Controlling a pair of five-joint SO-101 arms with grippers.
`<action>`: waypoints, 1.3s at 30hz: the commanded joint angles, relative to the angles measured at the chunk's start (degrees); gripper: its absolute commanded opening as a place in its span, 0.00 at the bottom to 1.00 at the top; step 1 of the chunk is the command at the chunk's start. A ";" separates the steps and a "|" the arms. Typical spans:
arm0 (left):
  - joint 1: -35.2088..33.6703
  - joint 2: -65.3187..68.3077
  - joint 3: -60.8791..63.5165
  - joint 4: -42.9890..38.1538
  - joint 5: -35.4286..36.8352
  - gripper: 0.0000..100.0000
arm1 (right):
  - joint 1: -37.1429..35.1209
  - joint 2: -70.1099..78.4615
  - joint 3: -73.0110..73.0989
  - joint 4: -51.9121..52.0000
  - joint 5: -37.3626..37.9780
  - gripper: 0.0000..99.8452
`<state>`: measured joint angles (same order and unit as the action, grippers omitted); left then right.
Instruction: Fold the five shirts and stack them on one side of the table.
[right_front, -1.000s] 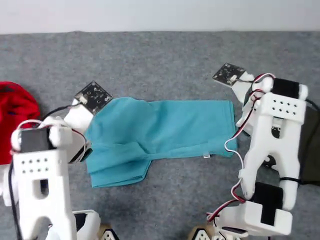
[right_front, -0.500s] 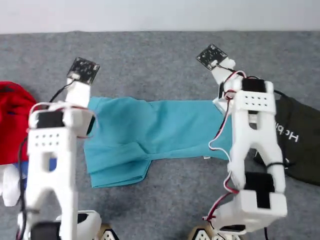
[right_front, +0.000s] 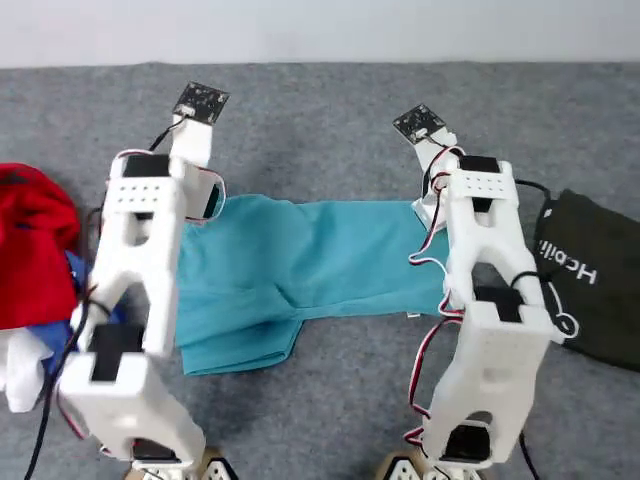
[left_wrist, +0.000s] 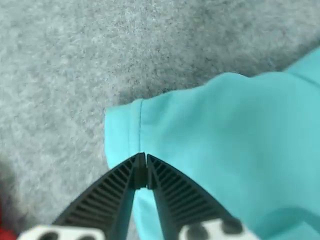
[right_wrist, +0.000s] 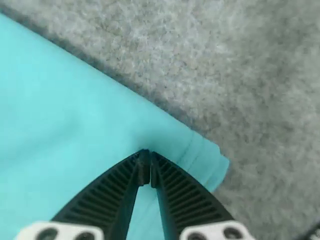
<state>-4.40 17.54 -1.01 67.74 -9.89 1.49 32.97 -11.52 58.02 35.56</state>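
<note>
A teal shirt (right_front: 320, 260) lies partly folded in the middle of the grey felt table (right_front: 320, 120), with a doubled flap at its near left. My left arm (right_front: 150, 230) stands over the shirt's far left corner. My left gripper (left_wrist: 141, 162) is shut, its tips meeting just inside the hem of the teal shirt (left_wrist: 225, 130). My right arm (right_front: 480, 220) stands over the far right corner. My right gripper (right_wrist: 145, 155) is shut too, tips on the teal shirt (right_wrist: 60, 125) close to its corner. The cloth lies flat under both, with no bunching between the fingers.
A red shirt (right_front: 30, 240) is heaped at the left edge, with blue cloth (right_front: 78, 275) and white cloth (right_front: 20, 370) beside it. A black bag (right_front: 590, 280) lies at the right edge. Bare felt stretches beyond the teal shirt to the far edge.
Both arms swung in from the shirt's sides to its far corners. The right arm came left off the black bag, which now lies uncovered.
</note>
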 joint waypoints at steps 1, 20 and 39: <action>0.09 7.21 -7.34 1.14 0.53 0.01 | 0.04 1.71 -5.36 -0.48 -0.62 0.01; -3.78 20.04 -37.76 23.38 0.35 0.01 | 3.21 1.27 -8.00 2.51 -0.18 0.01; -0.26 30.77 -39.16 15.56 0.35 0.01 | -0.57 1.63 -8.53 5.32 -0.18 0.01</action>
<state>-4.75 45.85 -39.96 85.67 -9.80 -0.18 34.02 -16.97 65.41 35.56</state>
